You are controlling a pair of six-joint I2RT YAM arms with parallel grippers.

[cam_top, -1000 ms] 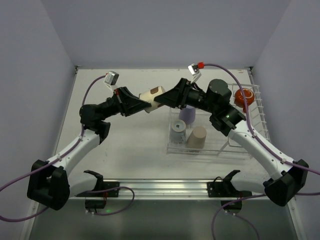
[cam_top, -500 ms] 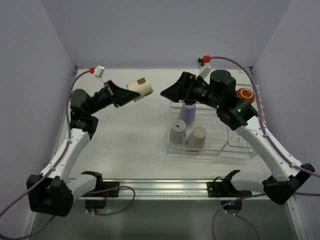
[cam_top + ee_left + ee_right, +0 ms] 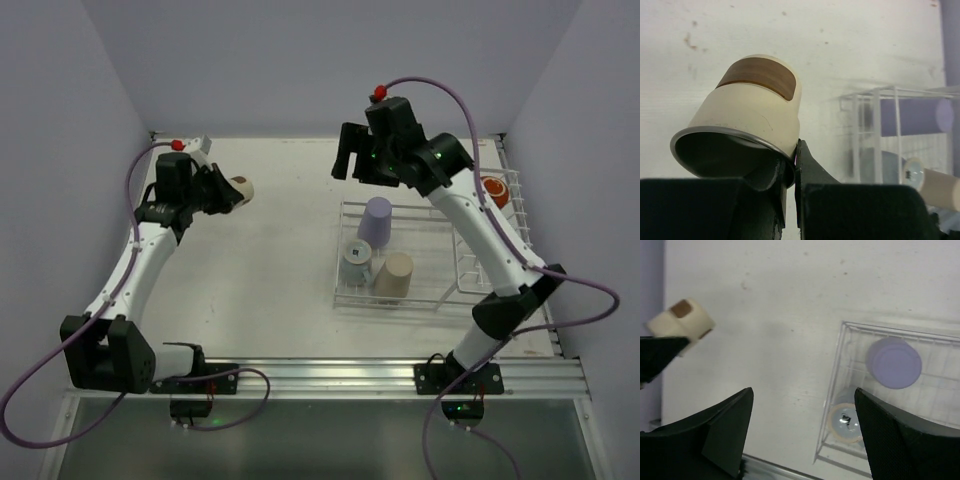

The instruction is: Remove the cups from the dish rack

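Observation:
My left gripper [image 3: 228, 192] is shut on the rim of a cream cup with a brown patch [image 3: 241, 189], held tilted above the table's far left; the left wrist view shows the cup [image 3: 752, 107] pinched between my fingers [image 3: 812, 172]. My right gripper [image 3: 345, 163] is open and empty, raised above the table just left of the white wire dish rack [image 3: 440, 300]. In the rack's flat tray stand a lavender tumbler [image 3: 377, 220], a blue-grey cup [image 3: 356, 260] and a beige tumbler [image 3: 394, 276], all upside down. An orange-red mug [image 3: 492, 190] sits in the upright basket section.
The right wrist view looks down on the rack's left edge [image 3: 834, 370], the lavender tumbler [image 3: 894, 362], the blue-grey cup [image 3: 846, 421] and the held cream cup [image 3: 682, 322]. Grey walls close three sides. A metal rail [image 3: 320, 375] runs along the near edge.
The left arm swung left and back with the cream cup in its grip. The right arm let go of that cup, sank a little and drew back towards the rack, jaws open.

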